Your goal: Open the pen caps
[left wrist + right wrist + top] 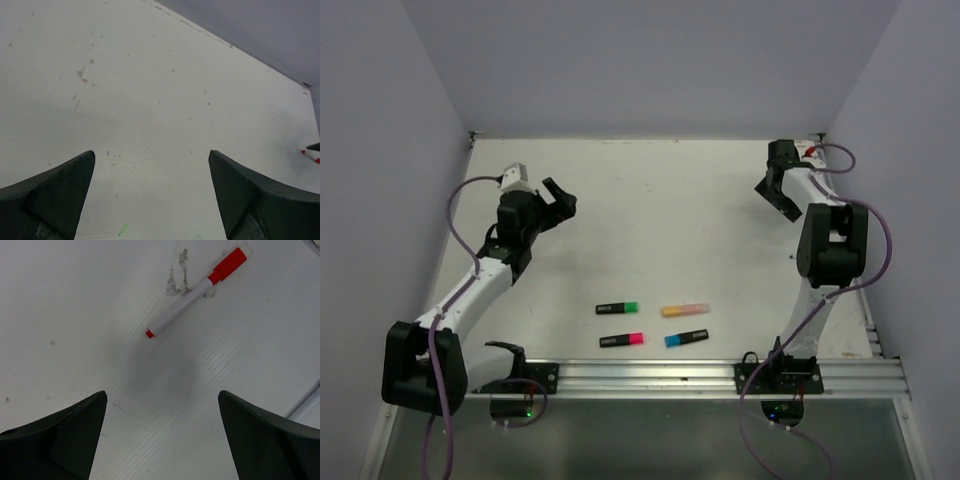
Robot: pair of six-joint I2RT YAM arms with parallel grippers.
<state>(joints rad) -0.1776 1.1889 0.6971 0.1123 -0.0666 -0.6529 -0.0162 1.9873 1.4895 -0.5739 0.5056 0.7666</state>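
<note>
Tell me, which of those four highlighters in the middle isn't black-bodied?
The peach-orange highlighter, in the far row on the right. The green-capped pen, pink-capped pen and blue-capped pen all have black barrels.

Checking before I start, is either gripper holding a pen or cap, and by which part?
Nothing is held. The left gripper and right gripper are both open and empty; the red-capped pen lies free.
</note>
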